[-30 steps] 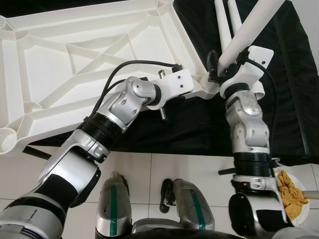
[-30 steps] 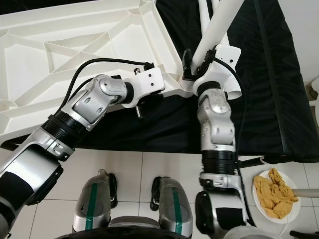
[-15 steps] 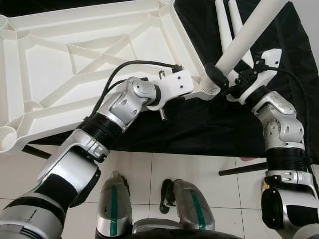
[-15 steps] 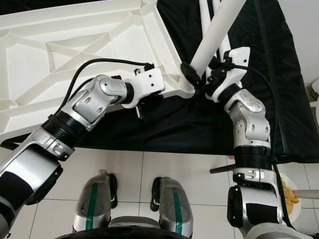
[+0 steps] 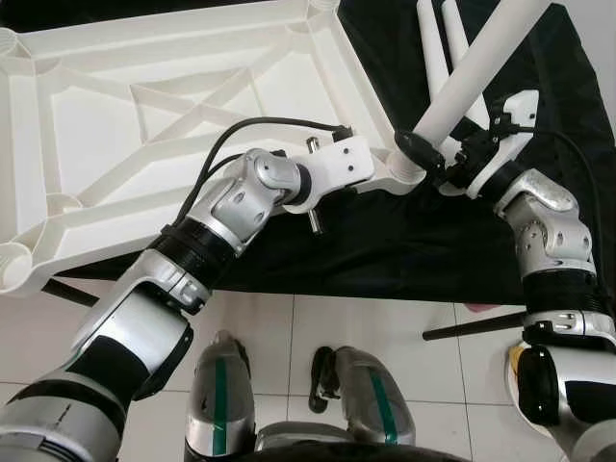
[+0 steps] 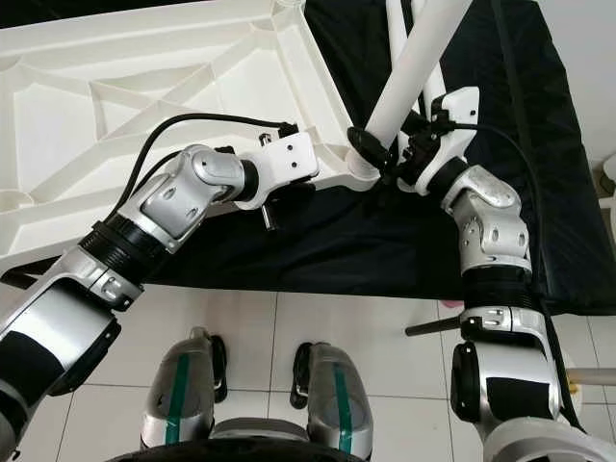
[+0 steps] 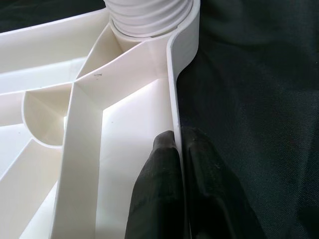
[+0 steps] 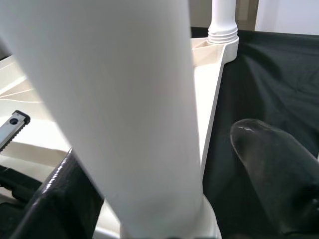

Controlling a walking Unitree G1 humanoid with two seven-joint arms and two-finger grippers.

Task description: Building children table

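Note:
The white plastic tabletop [image 5: 173, 106] lies upside down, partly on a black cloth. My left gripper [image 7: 180, 149] is shut on its rim, just short of the threaded corner socket [image 7: 149, 20]. A white table leg [image 5: 472, 72] stands tilted, with its lower end at that corner socket [image 5: 404, 171]. My right gripper [image 5: 445, 162] is around the leg's lower end. In the right wrist view the leg [image 8: 124, 99] touches one finger [image 8: 65, 199]. The other finger [image 8: 271, 169] stands off it with a gap.
Two more white legs [image 5: 435, 48] lie on the black cloth [image 5: 404, 250] behind the corner. Another leg [image 8: 223, 20] stands in a farther corner. White floor tiles, my feet and a black rod [image 5: 472, 327] are below the cloth's edge.
My right forearm has swung out to the right and its wrist has turned over. The leg's lower end has dropped slightly toward the corner socket. The left arm has held still.

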